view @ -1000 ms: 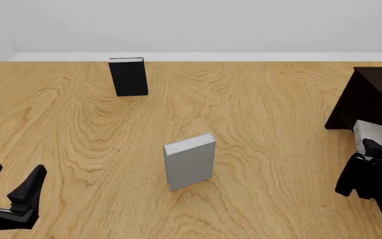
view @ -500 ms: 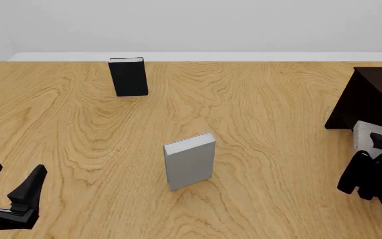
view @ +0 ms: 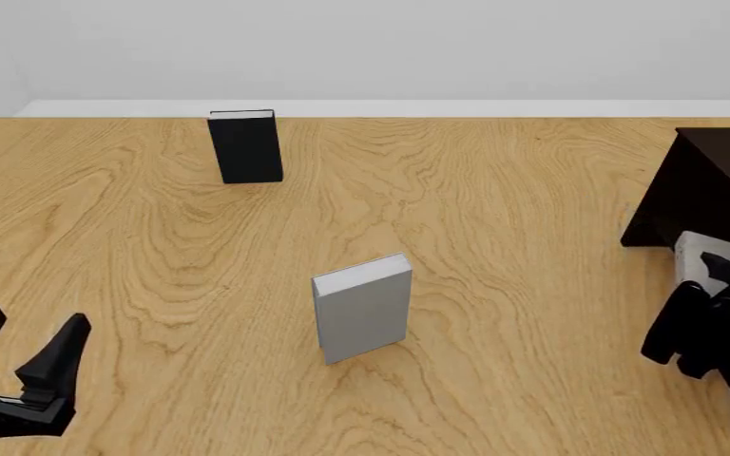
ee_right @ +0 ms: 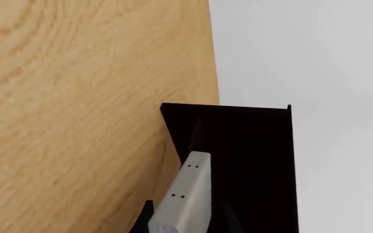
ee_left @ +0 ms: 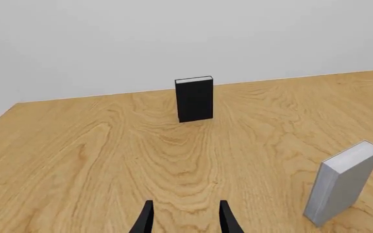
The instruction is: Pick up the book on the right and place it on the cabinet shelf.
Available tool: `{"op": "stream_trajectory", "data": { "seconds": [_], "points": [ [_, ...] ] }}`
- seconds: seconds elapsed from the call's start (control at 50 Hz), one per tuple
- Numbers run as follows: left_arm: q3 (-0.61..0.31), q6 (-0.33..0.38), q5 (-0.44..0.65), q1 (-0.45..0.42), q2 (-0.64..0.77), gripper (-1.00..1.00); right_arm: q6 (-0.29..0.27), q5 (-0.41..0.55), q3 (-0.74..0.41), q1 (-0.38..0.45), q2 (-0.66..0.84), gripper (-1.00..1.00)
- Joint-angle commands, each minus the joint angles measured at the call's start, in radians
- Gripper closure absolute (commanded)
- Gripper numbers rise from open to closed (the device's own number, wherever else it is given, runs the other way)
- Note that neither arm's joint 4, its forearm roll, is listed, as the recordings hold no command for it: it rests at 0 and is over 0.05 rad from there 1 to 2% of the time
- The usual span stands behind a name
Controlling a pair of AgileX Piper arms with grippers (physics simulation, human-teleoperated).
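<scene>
The right hand [view: 707, 332] is open around the book [ee_right: 185, 194] just in front of the cabinet [ee_right: 251, 160]. The left hand [view: 16, 351] gapes wide over the table [view: 530, 285].

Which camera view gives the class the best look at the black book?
The left wrist view: the black book stands upright, centred, unobstructed. The front view shows it smaller, at the table's far side. The right wrist view misses it.
</scene>
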Motion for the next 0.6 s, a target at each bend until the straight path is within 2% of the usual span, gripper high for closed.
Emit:
{"op": "stream_trajectory", "data": {
  "seconds": [0.02, 0.28, 0.6],
  "points": [
    [0.000, 0.003, 0.007, -0.001, -0.005, -1.00, 0.012, 0.007, -0.011, 0.025, 0.002, -1.00],
    [0.000, 0.000, 0.011, 0.002, -0.009, -1.00, 0.020, -0.030, -0.004, 0.047, 0.040, -1.00],
    [0.000, 0.005, 0.020, 0.002, -0.019, -1.00, 0.049, -0.003, -0.015, 0.071, 0.040, -1.00]
  ]
}}
